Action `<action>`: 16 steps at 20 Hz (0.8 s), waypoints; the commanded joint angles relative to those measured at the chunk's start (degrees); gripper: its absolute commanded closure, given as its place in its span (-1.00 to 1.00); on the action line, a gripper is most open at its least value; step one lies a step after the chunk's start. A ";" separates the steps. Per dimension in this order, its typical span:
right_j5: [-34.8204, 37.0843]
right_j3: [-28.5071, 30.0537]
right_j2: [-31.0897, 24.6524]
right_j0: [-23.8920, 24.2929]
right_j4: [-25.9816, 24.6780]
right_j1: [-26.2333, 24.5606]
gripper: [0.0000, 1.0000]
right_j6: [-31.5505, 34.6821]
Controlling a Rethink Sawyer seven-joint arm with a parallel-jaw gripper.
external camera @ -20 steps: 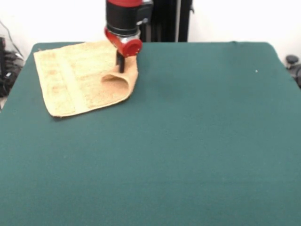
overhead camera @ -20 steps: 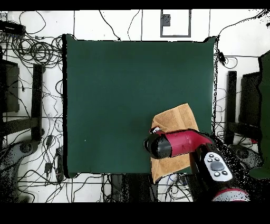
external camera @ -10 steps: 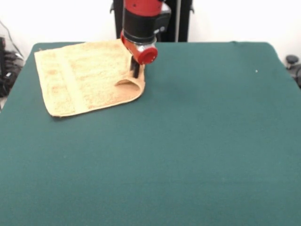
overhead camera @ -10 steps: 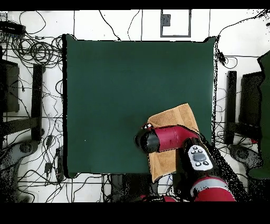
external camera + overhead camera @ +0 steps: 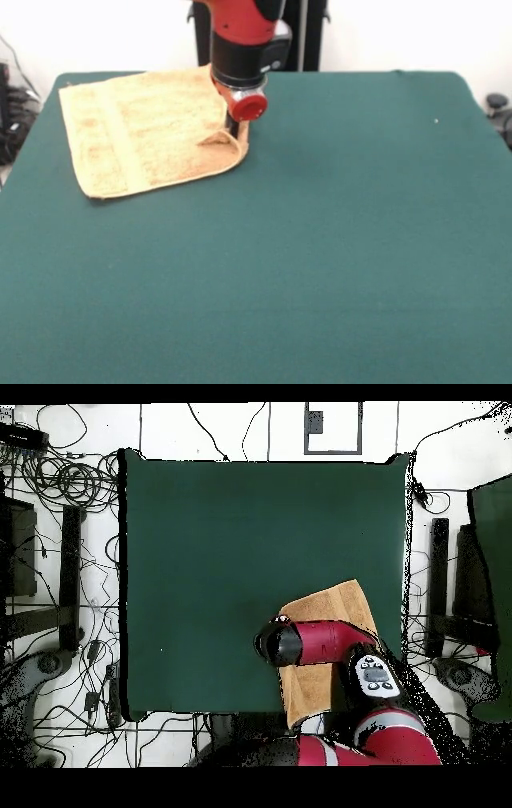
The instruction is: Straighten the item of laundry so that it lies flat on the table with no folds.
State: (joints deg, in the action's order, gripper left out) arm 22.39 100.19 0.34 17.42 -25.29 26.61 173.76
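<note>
The orange-tan towel (image 5: 136,128) lies at the far left corner of the green table (image 5: 336,240), mostly spread out, with a band stripe near its left end. Its right near corner (image 5: 228,146) is still folded up in a small raised curl. My gripper (image 5: 232,130) stands straight down on that curl, its dark fingers together on the cloth under the red wrist. In the overhead view the arm (image 5: 320,642) lies across the towel (image 5: 332,602) and hides the gripper; the towel sits by the table's (image 5: 220,544) bottom right edge.
The towel's far edge runs along the table's far edge (image 5: 120,74). The black pedestal (image 5: 300,32) stands behind the table. In the overhead view, cables (image 5: 70,484) and stands (image 5: 438,584) surround the table.
My gripper has moved to the right in the front view with the towel's corner, pulling it a little way; the curl is still about as big.
</note>
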 commanded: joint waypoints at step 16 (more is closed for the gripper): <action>21.24 -7.25 4.13 -15.40 15.57 -2.58 1.00 5.48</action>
State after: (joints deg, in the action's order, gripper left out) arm 31.66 97.66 4.51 7.99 -14.06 24.79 173.76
